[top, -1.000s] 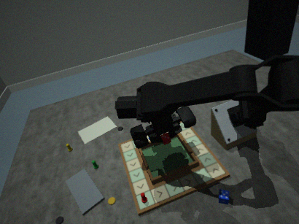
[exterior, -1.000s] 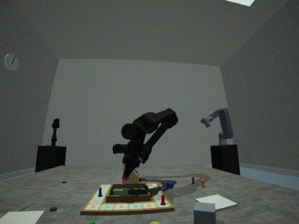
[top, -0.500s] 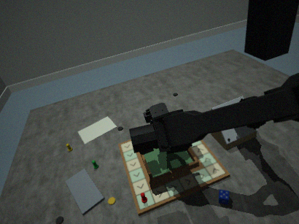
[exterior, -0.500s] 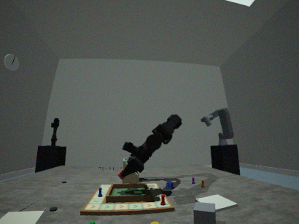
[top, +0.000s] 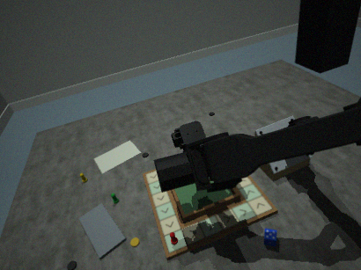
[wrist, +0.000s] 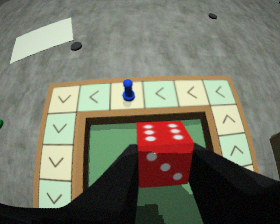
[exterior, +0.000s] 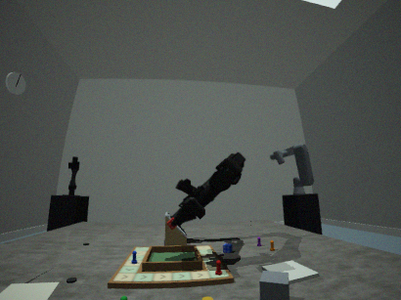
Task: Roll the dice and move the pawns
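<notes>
While the jaws (exterior: pixel 169 222) are clamped on the red die (exterior: pixel 171 223) (wrist: pixel 164 155) above the tray (top: pixel 204 216) (exterior: pixel 172 267) (wrist: pixel 81 165), the blue die (top: pixel 270 237) (exterior: pixel 227 247) rests on the table (top: pixel 185 91) (exterior: pixel 122 235) (wrist: pixel 150 45) beside the board (top: pixel 221 232) (exterior: pixel 171 284) (wrist: pixel 44 145). Both pawns, red (top: pixel 173 238) (exterior: pixel 218 268) and blue (exterior: pixel 134 257) (wrist: pixel 128 90), stand upright on its squares.

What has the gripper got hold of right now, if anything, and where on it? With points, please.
The gripper (wrist: pixel 160 150) holds the red die (wrist: pixel 164 165) (exterior: pixel 170 222), its fingers on two opposite side faces; the six-pip face and the three-pip face are left uncovered.
</notes>
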